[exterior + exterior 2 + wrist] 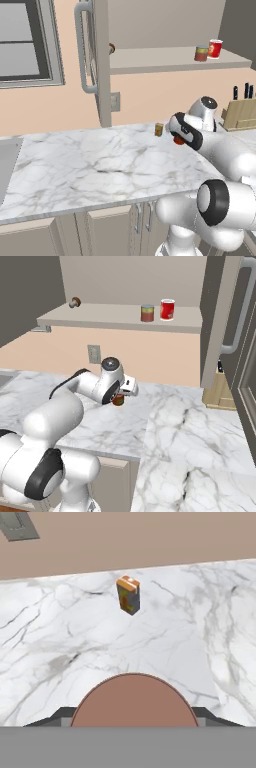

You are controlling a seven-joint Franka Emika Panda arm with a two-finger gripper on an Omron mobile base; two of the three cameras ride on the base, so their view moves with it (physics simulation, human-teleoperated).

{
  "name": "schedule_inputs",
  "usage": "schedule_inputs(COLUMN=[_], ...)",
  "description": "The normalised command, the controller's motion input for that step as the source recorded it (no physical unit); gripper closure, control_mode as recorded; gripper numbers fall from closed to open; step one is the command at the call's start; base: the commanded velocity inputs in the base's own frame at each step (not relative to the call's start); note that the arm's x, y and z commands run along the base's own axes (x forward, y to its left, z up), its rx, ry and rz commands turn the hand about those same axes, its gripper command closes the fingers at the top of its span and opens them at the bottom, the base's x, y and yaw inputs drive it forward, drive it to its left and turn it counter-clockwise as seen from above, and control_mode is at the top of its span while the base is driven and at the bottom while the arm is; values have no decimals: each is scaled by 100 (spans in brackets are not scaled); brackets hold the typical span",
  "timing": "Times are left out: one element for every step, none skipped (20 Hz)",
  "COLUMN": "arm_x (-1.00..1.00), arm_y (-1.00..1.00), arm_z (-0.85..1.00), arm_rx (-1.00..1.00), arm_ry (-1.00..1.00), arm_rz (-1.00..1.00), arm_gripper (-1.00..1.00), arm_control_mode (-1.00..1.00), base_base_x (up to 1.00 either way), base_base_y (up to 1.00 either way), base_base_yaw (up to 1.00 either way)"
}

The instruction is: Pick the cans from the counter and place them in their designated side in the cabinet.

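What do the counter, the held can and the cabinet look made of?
Counter: polished marble or an imitation of it, white with grey veins. Can in the gripper: matte dark red, probably painted metal; no sheen, but a printed label on its side. Cabinet: flat matte beige, painted wood or laminate; its bar handle looks like brushed grey metal. It's rendered, so these are guesses.

counter [100, 165]: white marble look with grey veins, smooth, faint sheen
cabinet [102, 60]: matt beige panels, flat painted look; shelf plain and smooth
bar handle [82, 47]: grey, smooth, brushed-metal look
dark red can [132, 704]: flat matt brownish-red top, no shine
teal-topped can [201, 53]: printed red-and-green label, dull finish
bright red can [215, 49]: glossy red side, white rim
small box [128, 594]: orange top, printed sides, cardboard look
knife block [240, 114]: pale wood, matt
arm [220, 150]: glossy white plastic shells, dark matt joints
wall [150, 100]: matt peach paint
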Motion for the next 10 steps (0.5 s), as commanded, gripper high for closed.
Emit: schedule_inputs(arm_x=[-22, -24, -24, -25, -28, -29, -29, -27, -25, -22], arm_y=[0, 0, 0, 0, 0, 0, 0, 0, 0, 0], arm_z=[26, 27, 27, 27, 26, 26, 26, 26, 28, 30], arm_rx=[0, 0, 0, 0, 0, 0, 0, 0, 0, 0], arm_ry=[-5, -6, -6, -6, -6, -6, -7, -7, -7, -8], arm_rz=[0, 0, 0, 0, 0, 0, 0, 0, 0, 0], arm_gripper=[100, 100, 100, 100, 100, 100, 100, 100, 100, 100], arm_control_mode=[-100, -100, -100, -100, -100, -100, -100, -100, -100, -100], base_base_x=[0, 0, 0, 0, 0, 0, 0, 0, 0, 0], base_base_y=[0, 0, 0, 0, 0, 0, 0, 0, 0, 0], base_base_yaw=[0, 0, 0, 0, 0, 0, 0, 0, 0, 0])
